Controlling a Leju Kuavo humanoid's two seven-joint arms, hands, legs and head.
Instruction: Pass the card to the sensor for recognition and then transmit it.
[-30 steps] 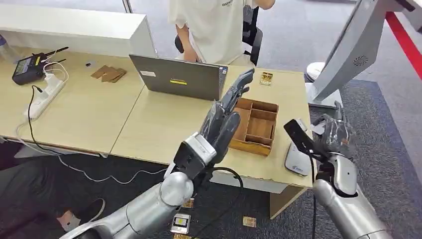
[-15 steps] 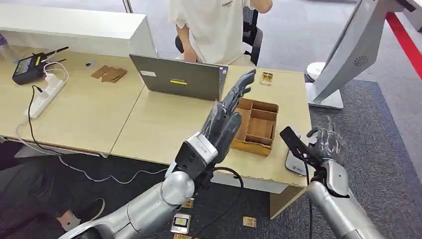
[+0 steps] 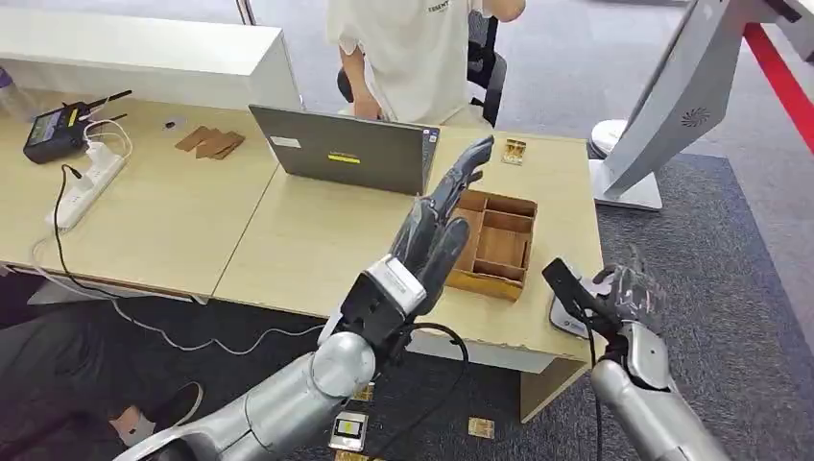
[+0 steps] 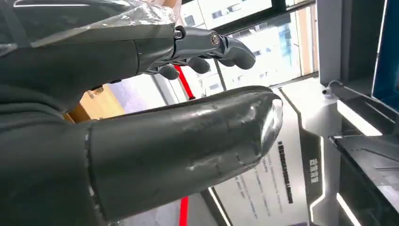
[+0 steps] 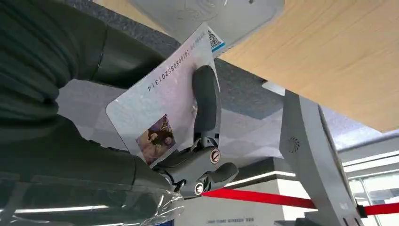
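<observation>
Wooden desk [image 3: 288, 240] stands on grey carpet [image 3: 730, 288], laptop [image 3: 341, 149] on it.

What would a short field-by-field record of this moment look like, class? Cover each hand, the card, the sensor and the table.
Right hand: holds the card, by the table's right end
Card: pale, small photo and printed number on its face, a finger across it
Sensor: flat grey pad at the table's right edge, just beyond the card
Left hand: raised over the table, fingers extended, holding nothing
Table: light wood, carrying a laptop and a wooden tray
</observation>
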